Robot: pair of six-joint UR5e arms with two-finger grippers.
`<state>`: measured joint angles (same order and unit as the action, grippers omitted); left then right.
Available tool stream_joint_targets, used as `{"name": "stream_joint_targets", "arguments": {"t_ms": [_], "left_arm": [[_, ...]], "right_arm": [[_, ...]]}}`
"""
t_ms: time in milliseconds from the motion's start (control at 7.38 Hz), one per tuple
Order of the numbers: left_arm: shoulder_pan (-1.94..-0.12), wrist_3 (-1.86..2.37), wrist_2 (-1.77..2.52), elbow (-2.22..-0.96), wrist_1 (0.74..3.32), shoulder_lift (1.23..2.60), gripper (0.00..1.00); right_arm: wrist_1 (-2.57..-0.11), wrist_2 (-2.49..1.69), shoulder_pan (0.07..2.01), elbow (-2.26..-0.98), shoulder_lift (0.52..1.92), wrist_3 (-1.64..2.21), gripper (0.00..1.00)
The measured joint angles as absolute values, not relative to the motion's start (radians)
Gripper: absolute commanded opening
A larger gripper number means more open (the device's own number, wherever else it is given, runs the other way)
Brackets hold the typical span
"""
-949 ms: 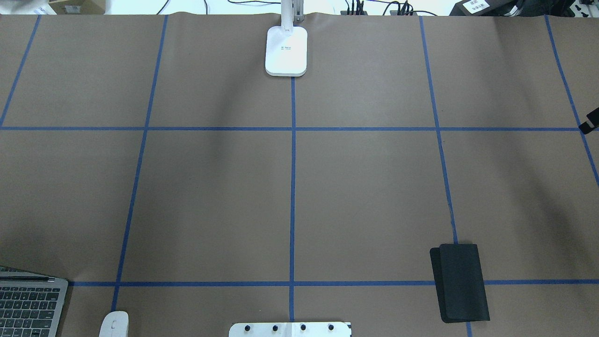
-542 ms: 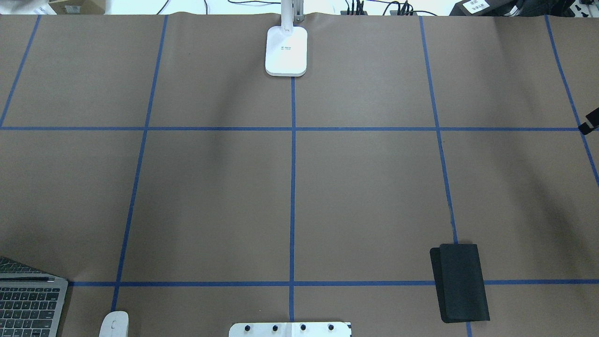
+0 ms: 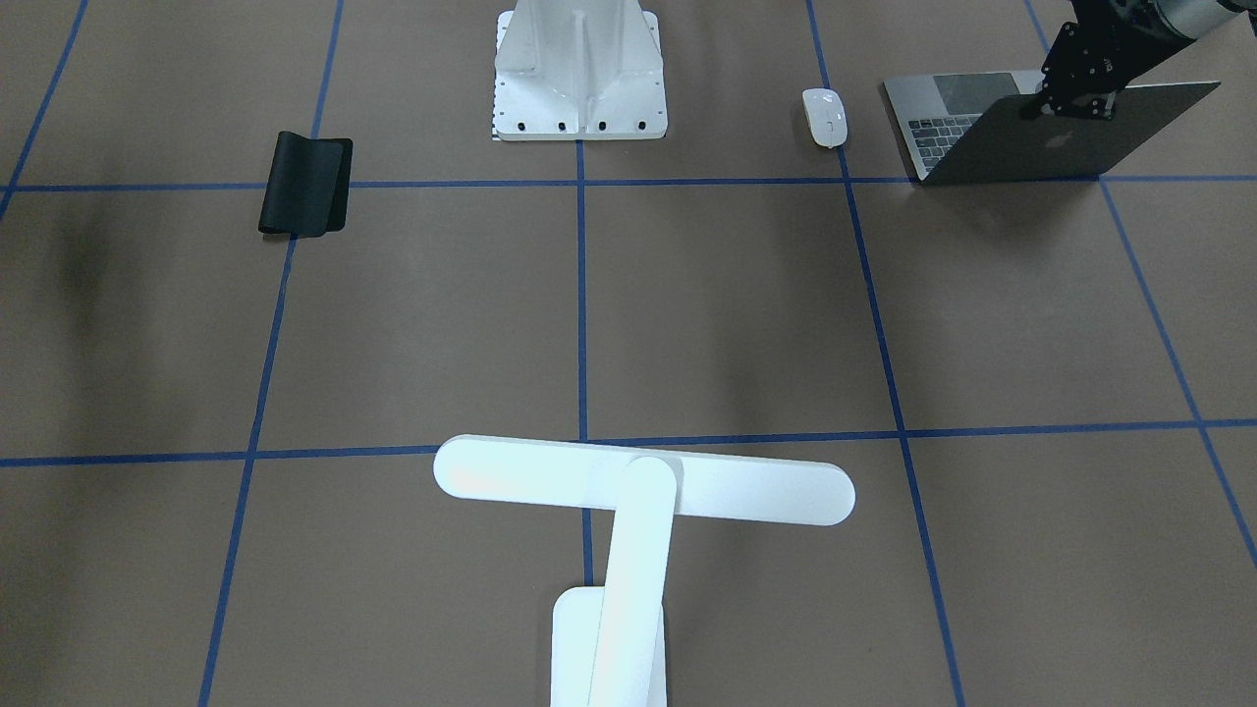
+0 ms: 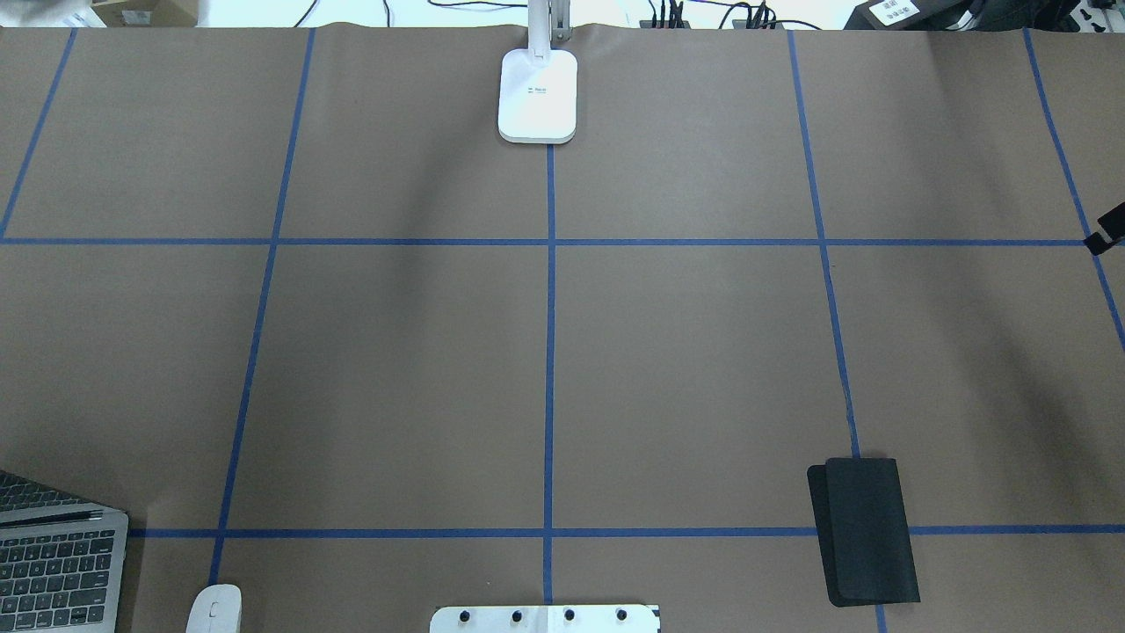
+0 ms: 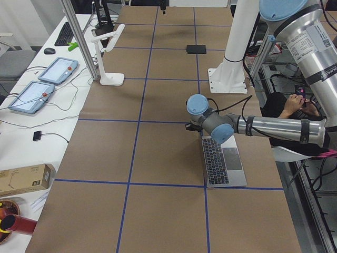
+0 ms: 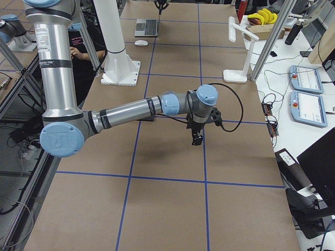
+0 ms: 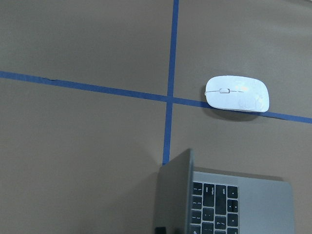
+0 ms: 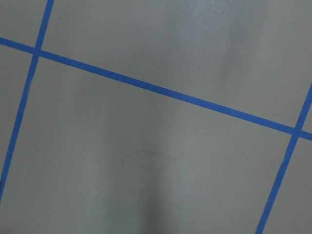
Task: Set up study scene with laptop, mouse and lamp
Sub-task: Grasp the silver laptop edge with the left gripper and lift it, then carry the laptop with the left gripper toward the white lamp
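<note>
The laptop [image 3: 1041,137] stands part open at the near left corner of the table, keys showing in the overhead view [image 4: 53,571]. My left gripper [image 3: 1070,103] is closed on the top edge of its lid; the left wrist view shows that lid edge [image 7: 175,195]. The white mouse [image 3: 823,117] lies on the table just beside the laptop, also in the left wrist view [image 7: 237,93]. The white lamp [image 3: 643,491] stands at the far middle edge, its base [image 4: 537,95] on the centre line. My right gripper [image 4: 1109,230] hangs over bare table at the right edge; it is open.
A folded black mat [image 4: 866,530] lies near right on a tape line. The white ribbed pedestal [image 3: 579,74] stands at the near middle edge. Blue tape lines divide the brown table cover [image 4: 685,369]. Tablets and cables lie beyond the far edge.
The laptop lid has tilted further back in the left gripper's hold. The right gripper's tip has stayed at the right edge of the view.
</note>
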<state>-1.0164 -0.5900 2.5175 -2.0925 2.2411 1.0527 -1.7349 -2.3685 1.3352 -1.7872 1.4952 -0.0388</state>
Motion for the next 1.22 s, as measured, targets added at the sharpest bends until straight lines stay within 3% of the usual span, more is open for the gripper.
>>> {"name": "stream_joint_targets", "arguments": {"t_ms": [949,1220], "left_arm": [[-1.095,-0.593,2.527,-2.124,2.238,1.132,0.02],[-1.099,-0.592,2.519,-2.134,2.19,1.221,0.01]], "right_arm": [[-1.735,-2.364,1.334,-1.785,1.493,-0.036,0.99],[-1.735,-2.362,1.334,-1.784,1.496,-0.031,0.99]]}}
